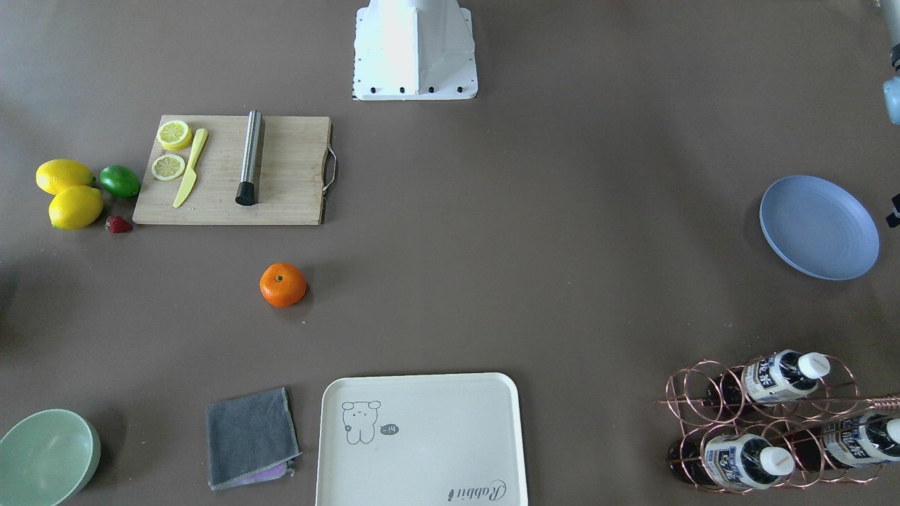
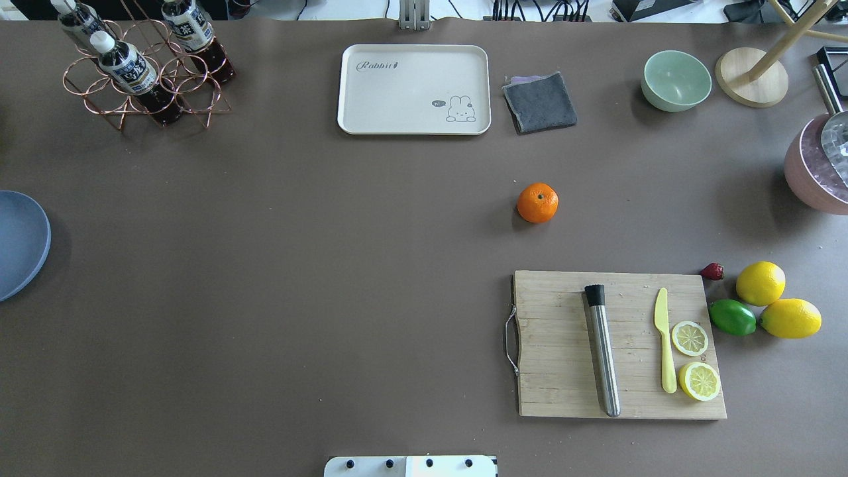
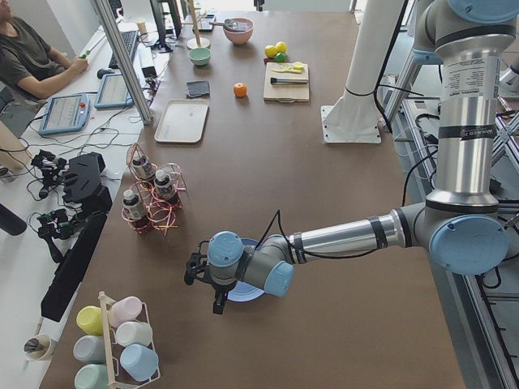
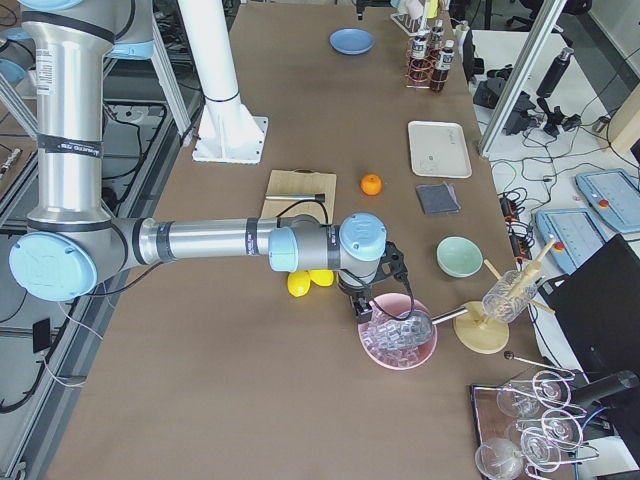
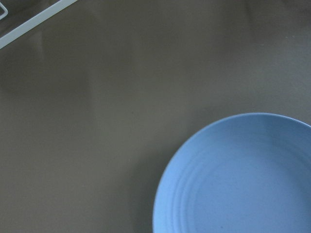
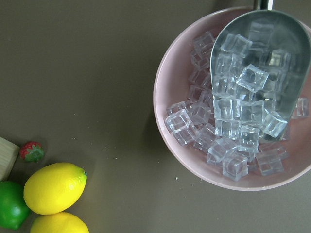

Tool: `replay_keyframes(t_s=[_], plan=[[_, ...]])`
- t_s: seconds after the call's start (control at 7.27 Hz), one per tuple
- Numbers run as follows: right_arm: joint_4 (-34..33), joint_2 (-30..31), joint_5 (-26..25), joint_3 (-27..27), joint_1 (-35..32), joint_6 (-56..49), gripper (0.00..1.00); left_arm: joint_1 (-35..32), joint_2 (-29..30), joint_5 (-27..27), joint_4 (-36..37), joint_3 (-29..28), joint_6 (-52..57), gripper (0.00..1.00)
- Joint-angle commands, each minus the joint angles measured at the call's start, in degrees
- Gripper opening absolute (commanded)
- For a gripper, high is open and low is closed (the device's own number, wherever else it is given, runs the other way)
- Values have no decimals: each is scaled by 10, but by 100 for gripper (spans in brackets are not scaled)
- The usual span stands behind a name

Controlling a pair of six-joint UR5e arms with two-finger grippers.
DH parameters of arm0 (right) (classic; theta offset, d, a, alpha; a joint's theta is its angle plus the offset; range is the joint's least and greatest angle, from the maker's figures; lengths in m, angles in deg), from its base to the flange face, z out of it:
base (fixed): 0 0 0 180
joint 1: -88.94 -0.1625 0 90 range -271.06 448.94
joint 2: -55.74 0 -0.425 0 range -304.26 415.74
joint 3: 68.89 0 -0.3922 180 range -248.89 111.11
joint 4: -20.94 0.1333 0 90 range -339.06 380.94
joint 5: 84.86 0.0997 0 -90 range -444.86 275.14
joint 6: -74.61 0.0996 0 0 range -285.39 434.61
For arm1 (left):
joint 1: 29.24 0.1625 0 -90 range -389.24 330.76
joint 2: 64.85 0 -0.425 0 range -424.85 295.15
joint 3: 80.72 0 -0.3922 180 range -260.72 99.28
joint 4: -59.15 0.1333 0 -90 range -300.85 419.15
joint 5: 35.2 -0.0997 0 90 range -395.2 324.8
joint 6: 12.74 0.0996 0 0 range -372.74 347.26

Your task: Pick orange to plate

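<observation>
The orange [image 2: 538,203] rests alone on bare tabletop [image 2: 298,265], not yet picked. In the overhead view it lies at 11 o'clock from the cutting board [image 2: 619,344] and at 6 o'clock from the grey cloth [image 2: 540,103], touching neither. The plate [image 2: 20,245] sits well apart from it, at the 9 o'clock edge of that view.

Pincer state: the left pincer [image 3: 204,279] hangs over the plate and the right pincer [image 4: 370,300] over the pink bowl of ice [image 6: 165,92]. Both are spread wide.

Hazards, in our judgement:
- The fruit is round and smooth; an off-centre pinch could squirt it out and send it rolling.
- The carry spans the whole tabletop; a loose hold could drop the fruit on the way.
- The left arm occupies the space above the plate; an arm arriving there could strike it.
- The plate is shallow; a release from height or near the rim could let the fruit roll off.

Appearance: the orange is bright orange and slightly flattened, with a small dark stem dimple facing up.
</observation>
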Motion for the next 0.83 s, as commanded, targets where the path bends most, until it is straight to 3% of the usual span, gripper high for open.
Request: replay_keyframes(t_s=[0.0,0.41,0.69], plan=[[0,-2,5,-6,2,9,100,4,15,2,-33,-55,-1,97],[0,-7,11,-6,13,9,100,45,17,3,-35,-58,-34,97],[1,-7,11,-6,17,9,100,57,17,3,-35,-58,-34,90]])
